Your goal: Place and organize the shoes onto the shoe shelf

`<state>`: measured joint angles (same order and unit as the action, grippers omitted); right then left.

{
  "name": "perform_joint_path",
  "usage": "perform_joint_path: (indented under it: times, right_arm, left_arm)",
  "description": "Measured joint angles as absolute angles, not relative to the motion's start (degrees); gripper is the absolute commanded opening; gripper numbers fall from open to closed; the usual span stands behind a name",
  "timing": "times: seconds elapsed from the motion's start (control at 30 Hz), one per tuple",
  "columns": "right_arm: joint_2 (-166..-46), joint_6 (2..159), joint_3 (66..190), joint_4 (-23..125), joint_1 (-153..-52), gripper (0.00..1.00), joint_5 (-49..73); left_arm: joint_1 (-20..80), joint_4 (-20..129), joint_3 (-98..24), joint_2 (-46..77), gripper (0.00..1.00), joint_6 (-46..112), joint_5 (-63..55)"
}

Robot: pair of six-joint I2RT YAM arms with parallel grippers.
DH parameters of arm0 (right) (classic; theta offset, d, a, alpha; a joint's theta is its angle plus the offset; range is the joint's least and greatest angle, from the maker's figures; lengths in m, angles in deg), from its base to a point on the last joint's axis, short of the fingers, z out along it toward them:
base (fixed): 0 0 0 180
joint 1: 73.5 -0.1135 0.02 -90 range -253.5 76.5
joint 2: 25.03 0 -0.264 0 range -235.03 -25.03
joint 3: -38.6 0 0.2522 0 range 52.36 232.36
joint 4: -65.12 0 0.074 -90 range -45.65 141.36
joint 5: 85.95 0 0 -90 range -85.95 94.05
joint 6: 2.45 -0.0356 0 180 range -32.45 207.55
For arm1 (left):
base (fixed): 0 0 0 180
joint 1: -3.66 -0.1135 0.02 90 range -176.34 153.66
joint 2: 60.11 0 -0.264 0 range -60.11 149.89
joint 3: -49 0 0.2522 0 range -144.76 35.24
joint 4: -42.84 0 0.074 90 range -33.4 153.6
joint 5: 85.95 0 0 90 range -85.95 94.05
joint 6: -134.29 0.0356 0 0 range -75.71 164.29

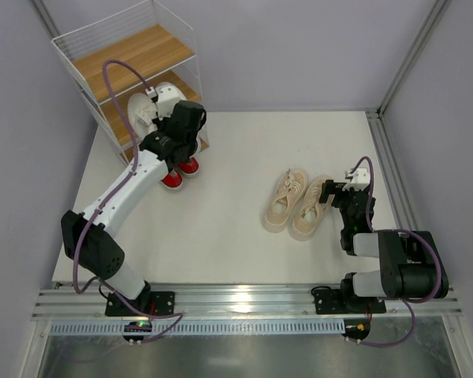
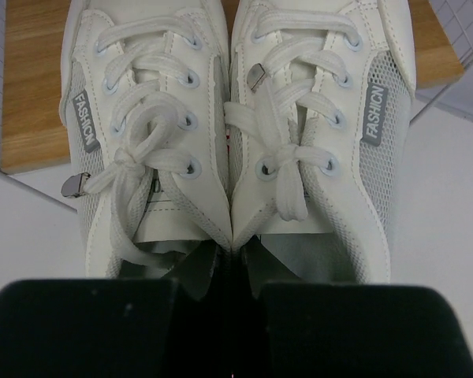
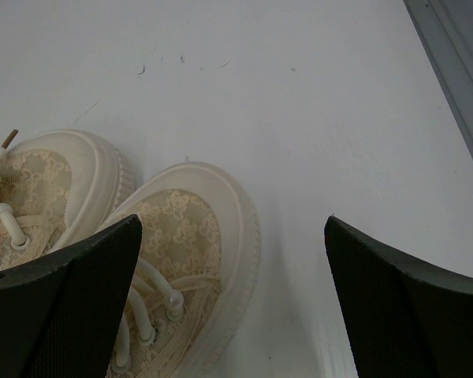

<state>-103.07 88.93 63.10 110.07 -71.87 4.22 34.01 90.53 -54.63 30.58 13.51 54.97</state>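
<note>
Across the white table point(image 1: 244, 142), boxed in by plain grey walls, the shoe shelf point(image 1: 134, 51) fills the far-left corner, its top board bare. The left arm reaches up to it, with the white pair point(image 1: 151, 106) toes-in on the middle board and heels overhanging the front edge. The left gripper point(image 2: 236, 285) looks pinched together on their touching inner collars. Best push both deeper, level and straight, before letting go. The red pair point(image 1: 180, 175) peeks out beneath that arm. The right gripper point(image 3: 232, 228) hangs spread wide over the beige pair point(image 1: 299, 203).
</note>
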Motion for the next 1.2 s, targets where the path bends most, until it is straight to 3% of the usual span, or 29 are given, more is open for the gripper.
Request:
perform_joint_path:
  times: [0.33,0.63,1.03,1.2]
  right_arm:
    - [-103.07,88.93,63.1,110.07,-71.87,0.97,4.24]
    - [-103.07,88.93,63.1,110.07,-71.87,0.97,4.24]
    - [-103.07,88.93,63.1,110.07,-71.87,0.97,4.22]
    - [-103.07,88.93,63.1,110.07,-71.87,0.97,4.22]
  left_arm:
    - [26.84,90.91,-63.28,36.44,0.0,13.51,52.87]
    - [24.61,90.56,-72.59,42.1,0.0,16.22,51.75]
    - [23.78,89.7,-76.4,46.23,0.0,19.37,52.17]
    - [23.72,89.73,-77.03,46.58,0.25,19.17,52.45]
